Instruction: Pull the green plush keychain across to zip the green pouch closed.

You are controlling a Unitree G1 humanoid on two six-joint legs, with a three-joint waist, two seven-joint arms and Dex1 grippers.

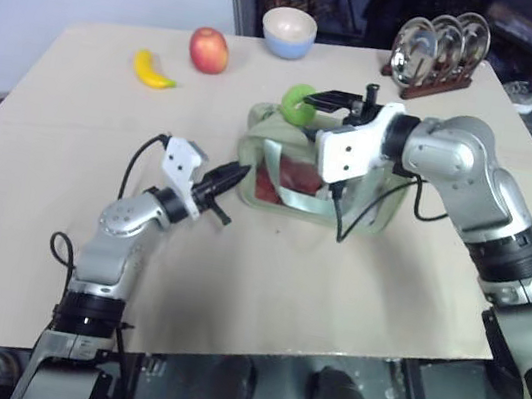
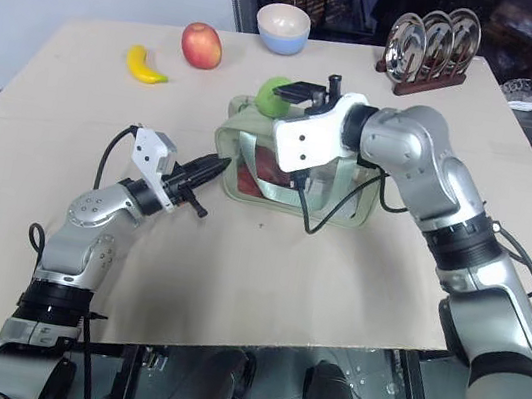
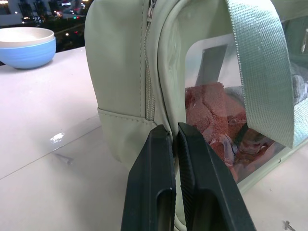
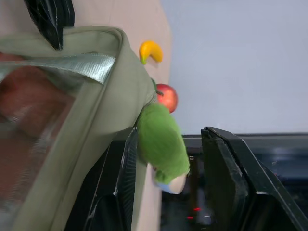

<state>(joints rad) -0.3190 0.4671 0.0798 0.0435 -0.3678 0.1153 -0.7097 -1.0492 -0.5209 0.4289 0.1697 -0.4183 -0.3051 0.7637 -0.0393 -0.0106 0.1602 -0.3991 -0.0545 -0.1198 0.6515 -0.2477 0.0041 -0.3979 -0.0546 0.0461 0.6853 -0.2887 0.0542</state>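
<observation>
L gripper (image 1: 236, 176): fingers together, pinching the near-left corner edge of the green pouch (image 1: 346, 207) on the table (image 1: 61, 218). R gripper (image 4: 166, 159): fingers apart, straddling the green plush keychain (image 1: 298, 103) at pouch's top far corner; plush touches one finger, gap to the other, not clamped. Beyond R gripper: apple (image 1: 209, 50), banana (image 1: 153, 70), bowl (image 1: 289, 31).

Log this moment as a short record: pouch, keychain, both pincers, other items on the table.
pouch: green pouch standing on the table, reddish contents behind its clear window
keychain: green plush keychain at the pouch's top far corner
left pincer: shut, pinching the pouch's near seam
right pincer: open, fingers either side of the keychain
others: banana, apple, bowl, plate rack
</observation>
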